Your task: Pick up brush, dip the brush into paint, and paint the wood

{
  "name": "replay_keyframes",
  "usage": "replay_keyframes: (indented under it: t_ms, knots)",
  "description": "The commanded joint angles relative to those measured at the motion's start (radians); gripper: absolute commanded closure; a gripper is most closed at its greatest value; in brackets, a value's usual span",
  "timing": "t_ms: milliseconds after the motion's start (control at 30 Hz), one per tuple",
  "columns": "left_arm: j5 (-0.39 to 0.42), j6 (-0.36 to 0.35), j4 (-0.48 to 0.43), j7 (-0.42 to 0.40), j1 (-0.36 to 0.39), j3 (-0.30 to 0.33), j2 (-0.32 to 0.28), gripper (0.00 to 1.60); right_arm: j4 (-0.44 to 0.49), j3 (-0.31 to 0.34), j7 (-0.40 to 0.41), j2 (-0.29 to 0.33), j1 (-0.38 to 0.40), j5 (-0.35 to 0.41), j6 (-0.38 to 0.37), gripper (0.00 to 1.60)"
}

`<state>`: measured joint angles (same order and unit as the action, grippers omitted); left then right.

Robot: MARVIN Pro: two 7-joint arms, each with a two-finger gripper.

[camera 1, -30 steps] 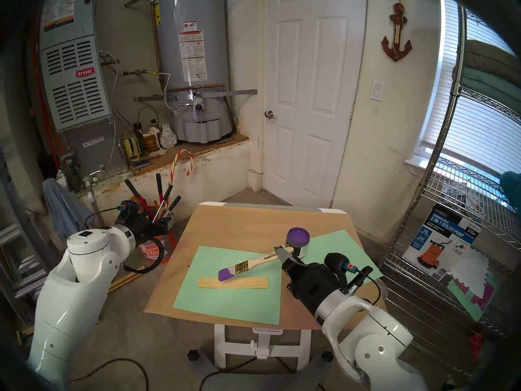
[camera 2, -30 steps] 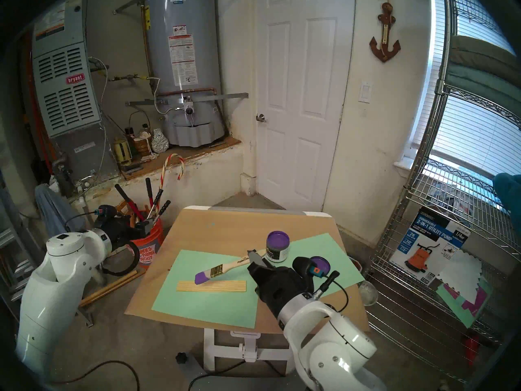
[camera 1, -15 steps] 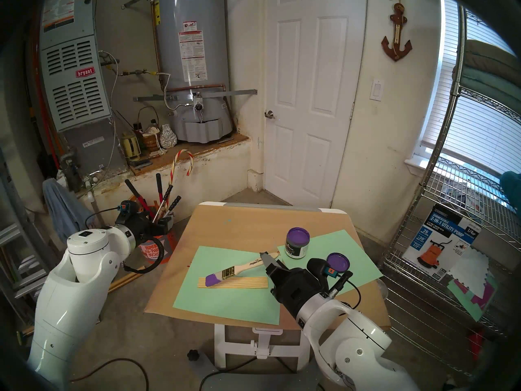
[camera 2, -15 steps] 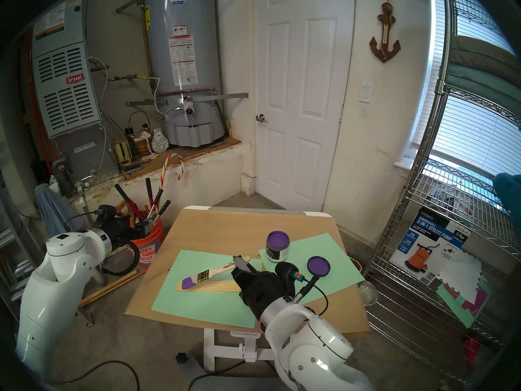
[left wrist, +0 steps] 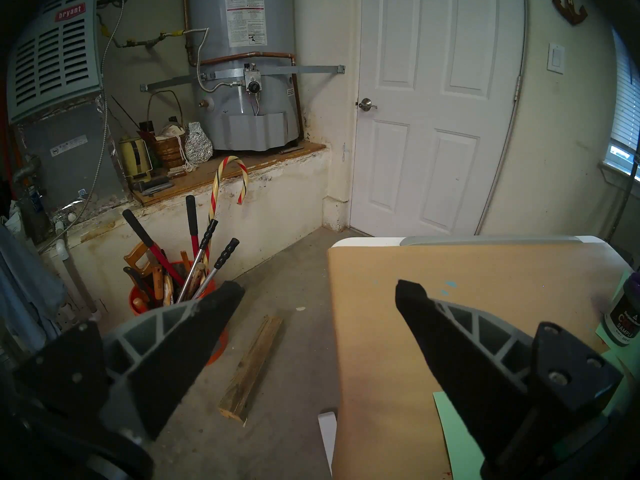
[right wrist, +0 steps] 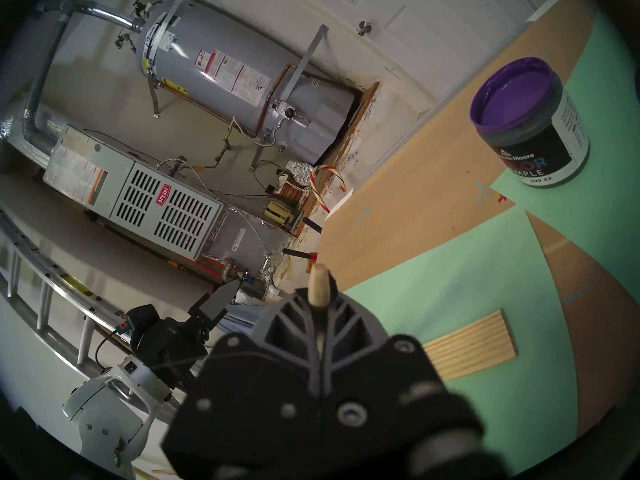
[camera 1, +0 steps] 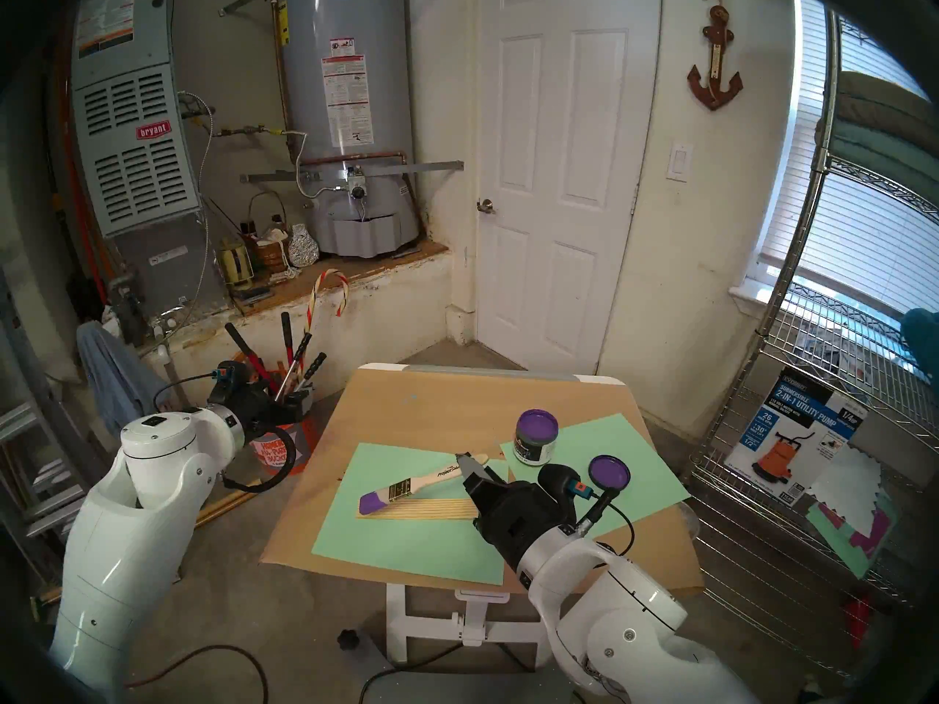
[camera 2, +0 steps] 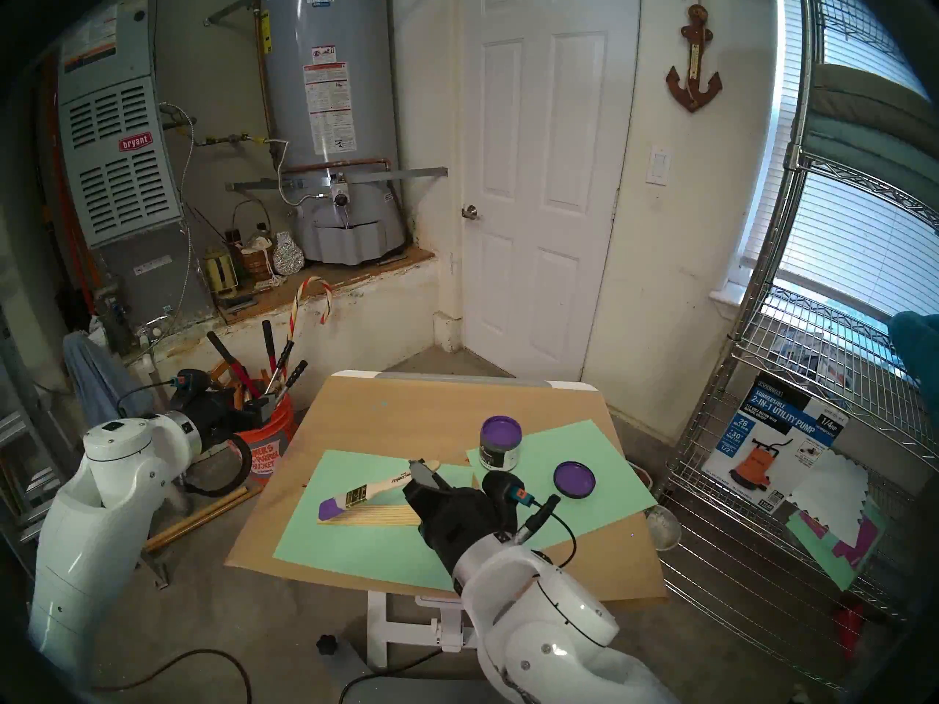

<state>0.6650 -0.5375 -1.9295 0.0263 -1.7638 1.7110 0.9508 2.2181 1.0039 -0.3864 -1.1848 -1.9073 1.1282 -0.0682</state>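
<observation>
**A:** One end effector doing all the work here: the right end effector (camera 1: 470,467) is clamped on the brush (camera 1: 429,479) handle near its tail, purple bristles at the left end of the wood (camera 1: 432,508). The left end effector (left wrist: 317,292) hangs spread apart, empty.

**B:** Looks light and stiff, with soft bristles. I'd guess a grip that far back lets it pivot.

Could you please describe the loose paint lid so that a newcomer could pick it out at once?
Start at the tan-covered table, then the mint-green sheet on its right side. The lid lies flat there, nearer the robot than the open paint jar. It is a flat disc, purple inside, whereas the jar stands upright.
</observation>
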Motion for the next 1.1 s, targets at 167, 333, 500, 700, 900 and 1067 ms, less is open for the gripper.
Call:
replay_keyframes:
  t_ms: [167,333,500,700,900,1067]
  knots:
    - [0.002,0.003,-0.017,0.002,0.005,0.011,-0.001,0.0,0.013,-0.052,-0.017,0.042,0.059,0.013,0.067,1.6]
    - [0.002,0.003,-0.017,0.002,0.005,0.011,-0.001,0.0,-0.005,-0.085,-0.029,0.056,0.092,0.03,0.086,1.6]
    - [0.002,0.003,-0.017,0.002,0.005,0.011,-0.001,0.0,-0.017,-0.109,-0.037,0.063,0.115,0.04,0.104,1.6]
    - [0.002,0.003,-0.017,0.002,0.005,0.011,-0.001,0.0,-0.023,-0.132,-0.049,0.073,0.138,0.054,0.127,1.6]
    - [0.002,0.003,-0.017,0.002,0.005,0.011,-0.001,0.0,-0.035,-0.16,-0.065,0.075,0.172,0.068,0.146,1.6]
    - [0.002,0.003,-0.017,0.002,0.005,0.011,-0.001,0.0,-0.051,-0.186,-0.089,0.076,0.199,0.079,0.167,1.6]
